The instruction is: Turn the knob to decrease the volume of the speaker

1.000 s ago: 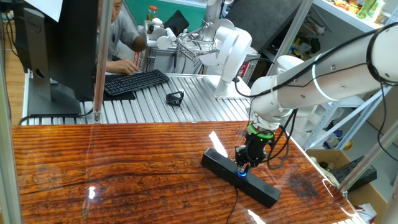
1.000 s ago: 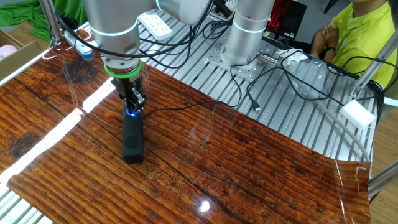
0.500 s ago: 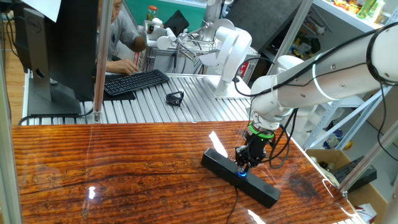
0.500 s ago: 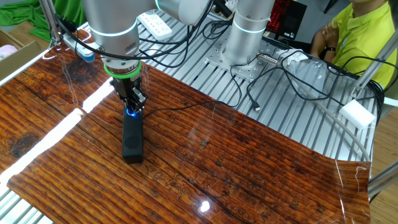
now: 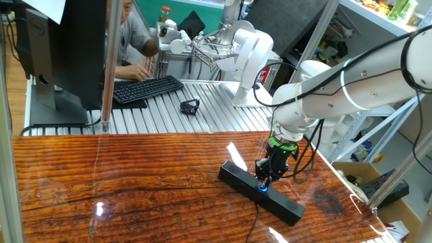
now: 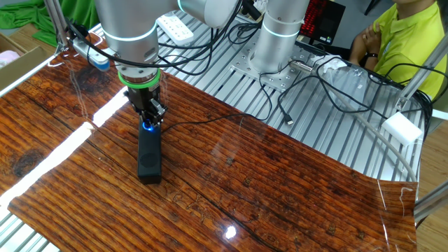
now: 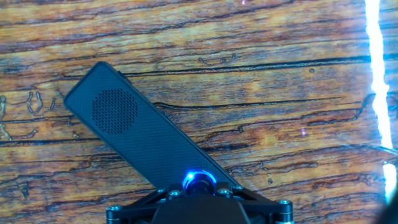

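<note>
Speaker lies flat on the wooden desk, set diagonally across the grain, toward the desk's right-hand part in one fixed view. Matte black bar; round perforated grille patch visible near its free end in the hand view.

Knob sits mid-top of the bar, blue ring glowing. Same blue glow shows directly under the arm in both fixed views.

Tool points straight down over the speaker's middle, tips at the knob. In the other fixed view the black fingers look drawn close together around the blue light, seemingly pinching the knob; actual contact is too small to confirm. Hand view shows only the tool's base along the bottom edge, knob centred just above it.

Thin black cable runs off from the speaker across the desk toward the metal rack behind.

Beyond the desk: black keyboard on the ribbed metal surface, a person's hand resting by it. Bright light streaks reflect off the glossy wood
</note>
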Robot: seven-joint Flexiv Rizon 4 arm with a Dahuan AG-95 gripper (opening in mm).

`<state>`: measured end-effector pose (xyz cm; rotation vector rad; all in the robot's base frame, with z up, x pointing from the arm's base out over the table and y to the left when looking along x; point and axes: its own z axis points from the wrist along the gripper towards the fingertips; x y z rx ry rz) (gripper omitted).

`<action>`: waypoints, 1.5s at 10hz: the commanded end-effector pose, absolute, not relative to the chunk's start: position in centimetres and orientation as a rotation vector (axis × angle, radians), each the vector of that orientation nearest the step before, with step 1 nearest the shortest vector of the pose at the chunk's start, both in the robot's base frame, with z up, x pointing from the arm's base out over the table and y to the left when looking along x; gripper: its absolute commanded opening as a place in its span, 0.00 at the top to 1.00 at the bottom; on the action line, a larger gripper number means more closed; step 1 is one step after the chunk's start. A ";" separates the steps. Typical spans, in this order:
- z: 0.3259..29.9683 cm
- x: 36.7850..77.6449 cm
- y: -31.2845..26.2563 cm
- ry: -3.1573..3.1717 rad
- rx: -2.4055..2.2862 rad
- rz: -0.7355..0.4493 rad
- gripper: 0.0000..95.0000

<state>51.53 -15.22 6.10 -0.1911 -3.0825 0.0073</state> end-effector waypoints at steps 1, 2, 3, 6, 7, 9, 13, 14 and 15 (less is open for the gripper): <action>6.0 51.5 -15.2 -3.082 -0.159 0.020 1.00; 6.0 51.5 -15.2 -3.083 -0.144 0.019 1.00; 6.0 51.5 -15.2 -3.081 -0.130 0.020 1.00; 6.0 51.5 -15.2 -3.081 -0.072 0.024 1.00; 6.0 51.5 -15.2 -3.080 -0.051 0.024 1.00; 6.0 51.5 -15.2 -3.077 -0.024 0.035 1.00; 6.0 51.5 -15.2 -3.075 0.003 0.046 1.00; 6.0 51.5 -15.2 -3.075 0.008 0.046 1.00; 6.0 51.5 -15.2 -3.075 0.015 0.048 1.00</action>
